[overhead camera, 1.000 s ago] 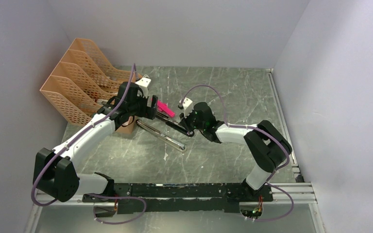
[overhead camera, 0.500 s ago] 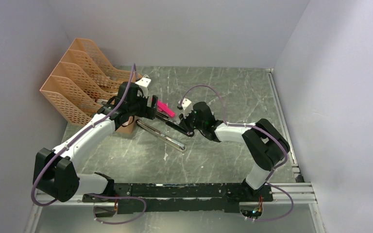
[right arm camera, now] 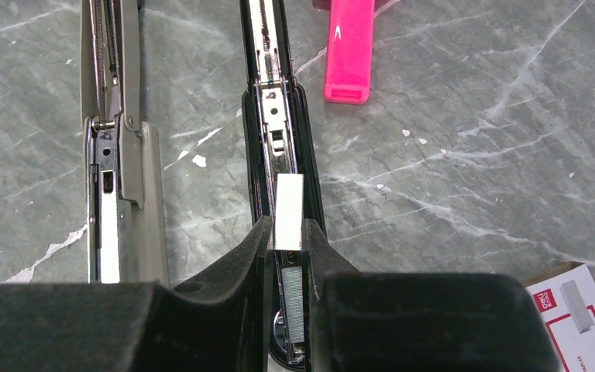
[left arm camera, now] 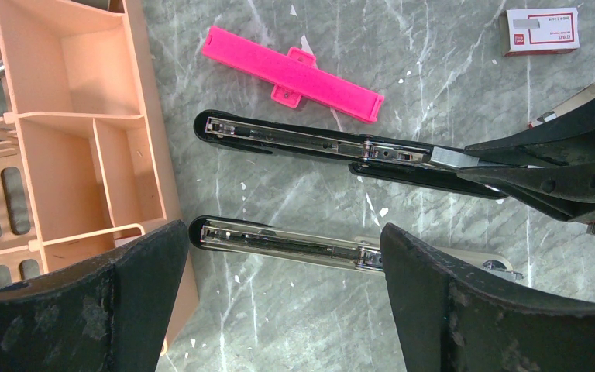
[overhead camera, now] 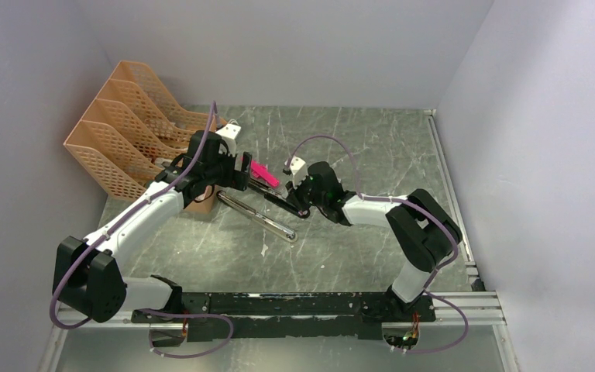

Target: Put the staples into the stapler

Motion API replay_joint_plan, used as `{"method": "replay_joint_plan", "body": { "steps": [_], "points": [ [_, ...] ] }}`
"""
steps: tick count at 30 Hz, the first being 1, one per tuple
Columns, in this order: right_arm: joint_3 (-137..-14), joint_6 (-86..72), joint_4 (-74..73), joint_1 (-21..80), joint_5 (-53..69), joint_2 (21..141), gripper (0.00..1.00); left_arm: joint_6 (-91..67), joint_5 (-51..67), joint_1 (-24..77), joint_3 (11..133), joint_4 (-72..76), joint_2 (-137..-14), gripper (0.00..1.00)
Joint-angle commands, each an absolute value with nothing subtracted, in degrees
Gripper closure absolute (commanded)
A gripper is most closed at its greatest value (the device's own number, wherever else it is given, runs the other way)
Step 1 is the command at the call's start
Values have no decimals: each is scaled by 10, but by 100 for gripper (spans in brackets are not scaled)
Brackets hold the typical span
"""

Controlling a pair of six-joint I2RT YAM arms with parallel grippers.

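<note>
Toward the far-left corner of the table (overhead camera: pixel 372 147) stands an orange file rack (overhead camera: pixel 120 128); just beside it, the black stapler (left arm camera: pixel 302 143) lies folded open, rail (right arm camera: pixel 267 46) up. Above it the left gripper (left arm camera: pixel 283 232) hangs spread wide. The right gripper (right arm camera: pixel 288 232) pinches a strip of staples (right arm camera: pixel 289 205) directly over the rail.

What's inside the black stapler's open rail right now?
Far end of the stapler: spring and pusher visible. The right gripper pinches the staples over the middle. Ribbed metal shows beneath; the gripper covers the near end.
</note>
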State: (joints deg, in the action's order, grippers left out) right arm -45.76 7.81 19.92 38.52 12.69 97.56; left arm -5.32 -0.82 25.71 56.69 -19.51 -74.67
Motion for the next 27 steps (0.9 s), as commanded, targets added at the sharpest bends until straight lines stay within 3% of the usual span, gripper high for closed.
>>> {"method": "replay_joint_plan", "body": {
  "steps": [1,27],
  "points": [
    [-471,83,189,381,135,980,100,-47,1,260,559,-175,-738,2],
    [-507,109,104,381,153,997,100,-47,1,261,558,-175,-740,2]
  ]
}}
